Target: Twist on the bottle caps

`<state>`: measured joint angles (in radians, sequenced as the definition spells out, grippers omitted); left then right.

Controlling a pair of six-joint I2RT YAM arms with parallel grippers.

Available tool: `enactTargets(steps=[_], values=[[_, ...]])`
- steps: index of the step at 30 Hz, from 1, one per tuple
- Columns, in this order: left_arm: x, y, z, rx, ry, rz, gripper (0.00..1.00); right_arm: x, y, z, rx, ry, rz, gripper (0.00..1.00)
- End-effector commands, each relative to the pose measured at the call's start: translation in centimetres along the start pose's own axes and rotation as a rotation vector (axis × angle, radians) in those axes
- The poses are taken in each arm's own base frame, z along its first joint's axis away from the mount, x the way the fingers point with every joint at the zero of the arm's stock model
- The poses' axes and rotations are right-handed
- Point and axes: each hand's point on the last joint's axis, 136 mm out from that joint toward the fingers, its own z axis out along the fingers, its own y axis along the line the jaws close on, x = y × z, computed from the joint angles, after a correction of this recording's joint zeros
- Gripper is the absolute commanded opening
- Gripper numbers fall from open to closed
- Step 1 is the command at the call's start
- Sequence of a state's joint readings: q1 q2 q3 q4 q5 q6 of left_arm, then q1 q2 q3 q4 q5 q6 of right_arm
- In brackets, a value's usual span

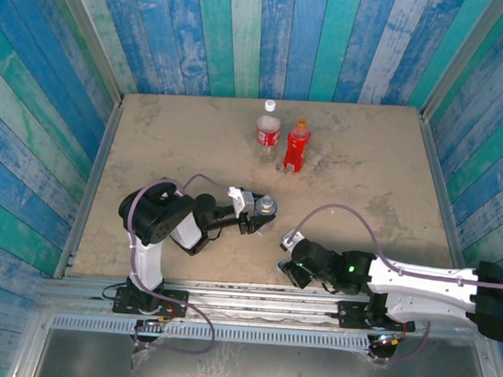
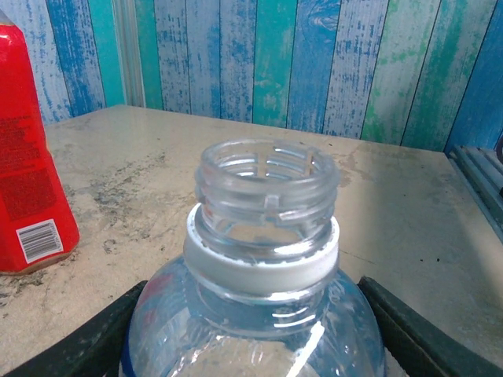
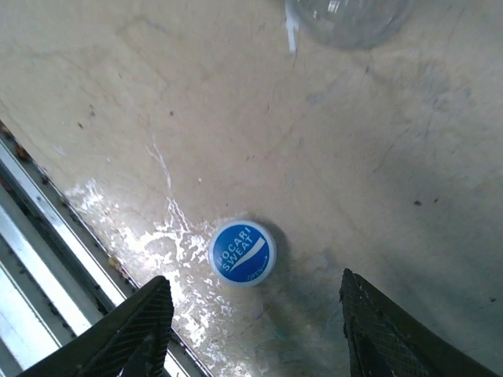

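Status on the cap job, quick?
Left gripper shut on uncapped blue-label bottle, upright. Right gripper open over blue cap on table, not touching. Red-label bottle and red bottle capped, far back.

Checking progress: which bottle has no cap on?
The short clear bottle in the left gripper: bare threaded neck. The red-label bottle wears a white cap, the red bottle an orange cap.

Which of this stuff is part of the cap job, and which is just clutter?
Job: open clear bottle; blue cap; red-label bottle and red bottle, both capped.
Lying about: white scrap; shiny patch.
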<state>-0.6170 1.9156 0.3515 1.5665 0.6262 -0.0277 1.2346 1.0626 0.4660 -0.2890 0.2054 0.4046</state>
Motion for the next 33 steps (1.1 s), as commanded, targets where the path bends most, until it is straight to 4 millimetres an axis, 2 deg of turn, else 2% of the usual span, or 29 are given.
enactTargets(steps=[1,6,20,23,27,33], values=[[-2.1,-0.2,-0.3,-0.005,-0.045,0.060,0.62,-0.2,0.3,1.0,0.009,-0.008,0.000,0.56],[-1.9,-0.2,-0.3,-0.004,-0.038,0.059,0.63,0.3,0.9,2.4,-0.007,0.024,-0.009,0.52],[-2.0,-0.4,-0.3,0.006,-0.038,0.056,0.63,1.4,1.0,3.7,0.004,0.083,-0.040,0.40],[-2.0,-0.4,-0.3,0.006,-0.037,0.054,0.63,1.1,0.9,3.5,0.013,0.081,-0.052,0.34],[-1.9,-0.4,-0.3,0.007,-0.035,0.053,0.63,0.2,0.7,2.7,0.024,0.056,-0.053,0.32],[-1.8,-0.4,-0.3,0.006,-0.034,0.054,0.63,-2.3,0.3,0.5,0.047,-0.026,-0.033,0.30]])
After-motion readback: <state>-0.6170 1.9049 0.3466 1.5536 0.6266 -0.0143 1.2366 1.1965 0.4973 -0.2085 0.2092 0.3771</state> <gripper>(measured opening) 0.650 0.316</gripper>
